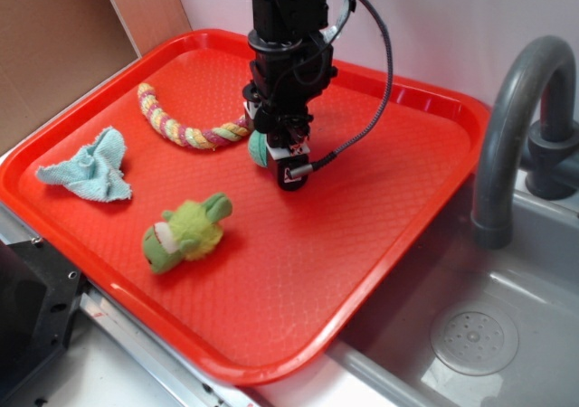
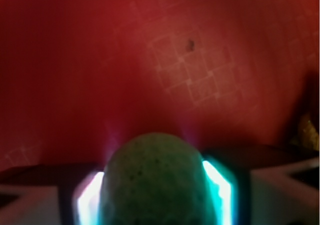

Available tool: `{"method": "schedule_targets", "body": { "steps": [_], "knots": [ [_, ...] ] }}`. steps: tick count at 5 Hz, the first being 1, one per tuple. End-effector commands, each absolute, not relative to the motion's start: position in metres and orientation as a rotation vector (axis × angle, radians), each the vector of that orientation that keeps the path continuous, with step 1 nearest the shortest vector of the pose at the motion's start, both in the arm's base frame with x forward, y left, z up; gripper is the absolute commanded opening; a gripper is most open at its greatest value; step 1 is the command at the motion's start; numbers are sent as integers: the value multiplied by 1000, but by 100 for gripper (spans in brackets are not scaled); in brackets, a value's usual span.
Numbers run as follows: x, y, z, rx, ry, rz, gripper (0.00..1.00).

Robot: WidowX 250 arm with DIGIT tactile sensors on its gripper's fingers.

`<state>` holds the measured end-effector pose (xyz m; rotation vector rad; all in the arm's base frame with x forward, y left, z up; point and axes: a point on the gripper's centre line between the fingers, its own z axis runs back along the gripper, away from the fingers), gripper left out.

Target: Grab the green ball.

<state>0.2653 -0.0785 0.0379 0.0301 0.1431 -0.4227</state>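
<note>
The green ball [image 1: 257, 148] sits low over the red tray [image 1: 380, 235], near its middle-back, mostly hidden behind the black gripper [image 1: 277, 160]. In the wrist view the ball [image 2: 155, 180] is a dimpled teal-green dome that fills the space between the two fingers [image 2: 220, 190] and looks round. Both finger faces press against its sides, so the gripper [image 2: 155, 200] is shut on the ball. I cannot tell whether the ball touches the tray.
A braided rope toy [image 1: 185, 127] lies just left of the gripper. A fuzzy lime-green plush [image 1: 185, 233] and a light blue cloth [image 1: 90, 167] lie nearer the front left. A grey faucet [image 1: 516, 127] and sink [image 1: 475, 335] stand to the right.
</note>
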Motion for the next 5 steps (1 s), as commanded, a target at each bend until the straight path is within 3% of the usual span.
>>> {"method": "schedule_targets", "body": {
  "steps": [1,3,5],
  "knots": [
    [267,-76,111,2,6,-276,0],
    [261,-66,207,-66,-162,-151,0],
    [238,-75,248,-131,-254,-226,0]
  ]
}}
